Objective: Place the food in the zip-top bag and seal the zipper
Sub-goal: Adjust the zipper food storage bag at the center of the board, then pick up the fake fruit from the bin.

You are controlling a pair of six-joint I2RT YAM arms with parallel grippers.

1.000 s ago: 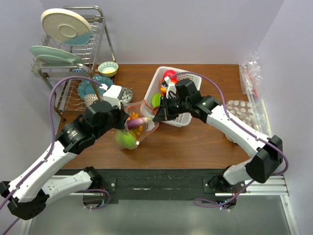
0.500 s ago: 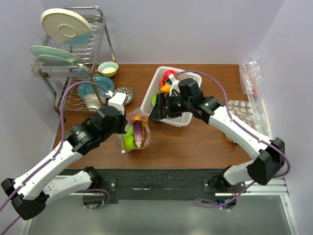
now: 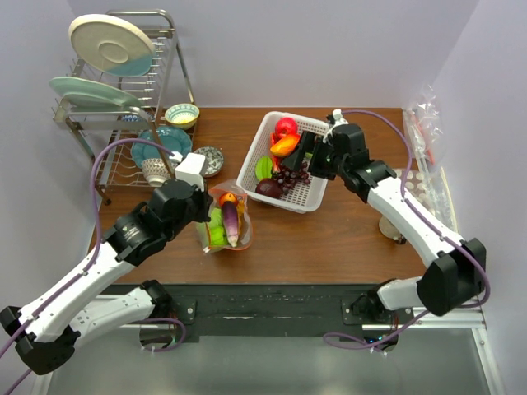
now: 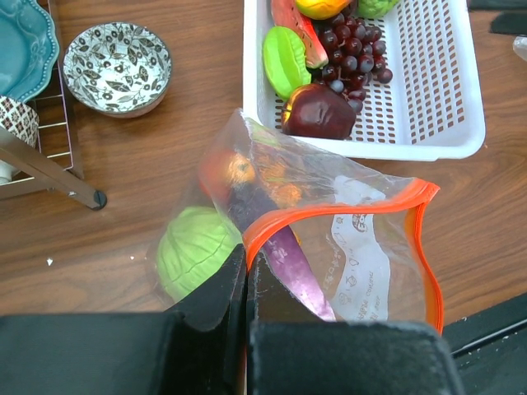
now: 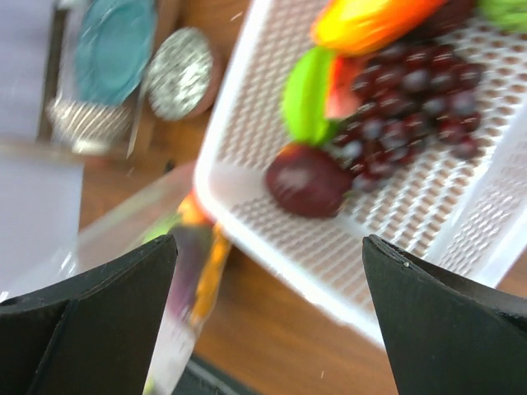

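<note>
Left gripper [image 4: 247, 265] pinches the unsealed zipper [image 4: 346, 207] of the part-filled zip-top bag [image 4: 272, 164], while right gripper [image 5: 268, 240], spread and empty, hovers above the basket [image 5: 239, 107] holding unpacked food [image 5: 309, 181].

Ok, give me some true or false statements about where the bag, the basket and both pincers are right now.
1. The left pincer pinches the zip-top bag at its zipper. True.
2. The zipper is sealed. False: the mouth gapes open.
3. The right pincer holds fruit. False: it is open and empty over the white basket.
4. An eggplant lies inside the bag. True.
5. The basket is empty. False: grapes and other fruit lie in it.
</note>
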